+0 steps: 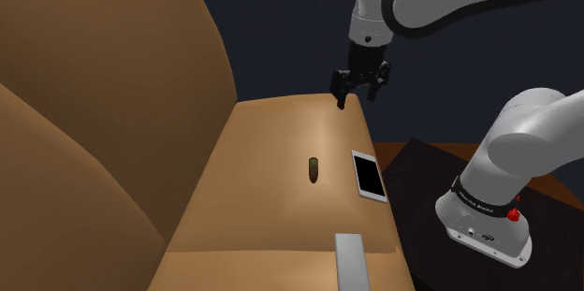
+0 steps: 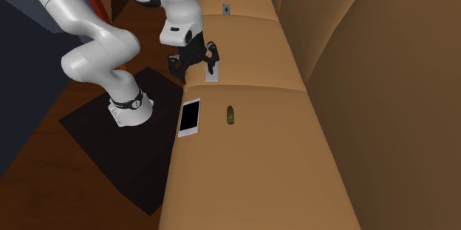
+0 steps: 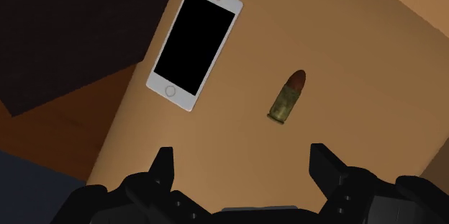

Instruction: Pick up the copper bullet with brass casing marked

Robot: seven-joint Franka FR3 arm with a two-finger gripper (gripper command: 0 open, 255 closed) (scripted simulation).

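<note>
Brown sofa seat (image 1: 271, 181): bullet (image 3: 288, 97) lying nr phone (image 3: 194, 44), not touching; gripper (image 3: 242, 155) open, above both, nothing held.

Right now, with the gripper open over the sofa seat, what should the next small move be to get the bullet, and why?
Probably carry the open gripper across until the bullet sits centred between its fingers, before any descent. The bullet lies flat on the sofa seat, ahead of the fingers and off-centre, apart from the phone.
</note>
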